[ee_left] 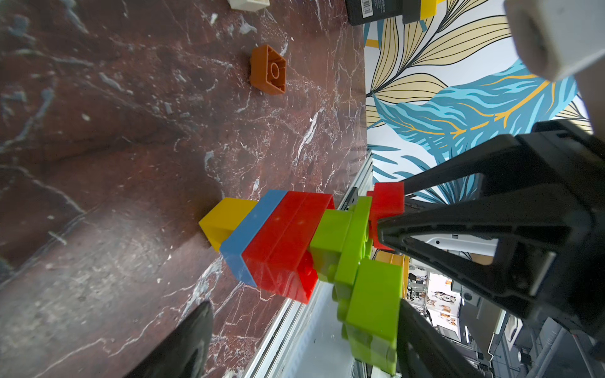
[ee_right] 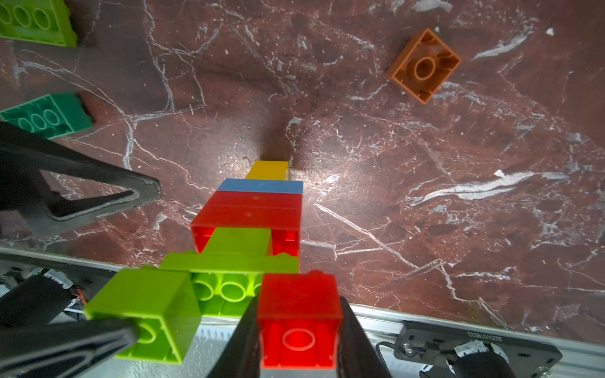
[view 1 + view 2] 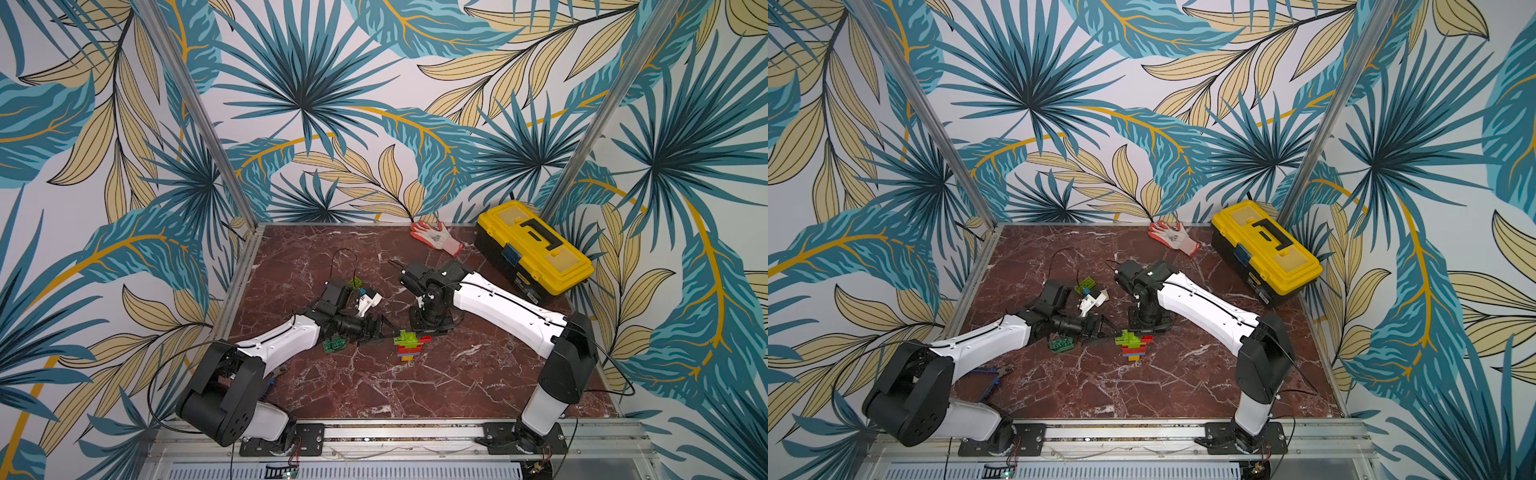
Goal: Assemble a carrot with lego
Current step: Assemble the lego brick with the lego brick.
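Bright even light, soft shadows, sheen on marble tabletop (image 2: 360,157), edges bowed, close parts blurred
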